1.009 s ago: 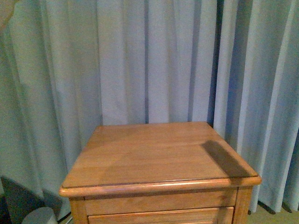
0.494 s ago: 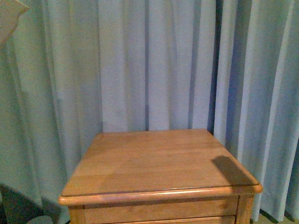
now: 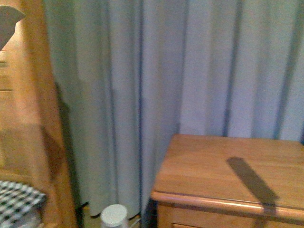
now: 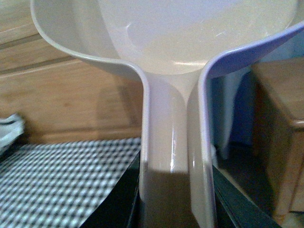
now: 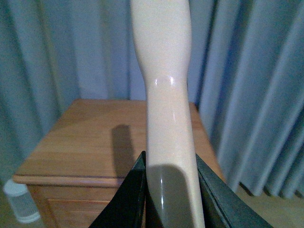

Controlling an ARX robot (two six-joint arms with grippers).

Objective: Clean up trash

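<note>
Your left tool (image 4: 175, 204) is clamped on the dustpan (image 4: 166, 38), your right tool (image 5: 168, 194) on a cream handle (image 5: 164, 71) near the table (image 3: 213, 166) — both probably held ready for sweeping. The trash isn't on the table — nowhere in view.

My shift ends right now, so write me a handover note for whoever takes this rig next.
Left gripper: shut on the dustpan by its handle.
Right gripper: shut on a cream handle; its working end is out of view.
Trash: no tissue wad shows in any view, neither on the visible part of the nightstand nor by the checked fabric.
Done: both tools are in hand.
Left: find the wad, sweep it into the dustpan, dispose of it.
</note>
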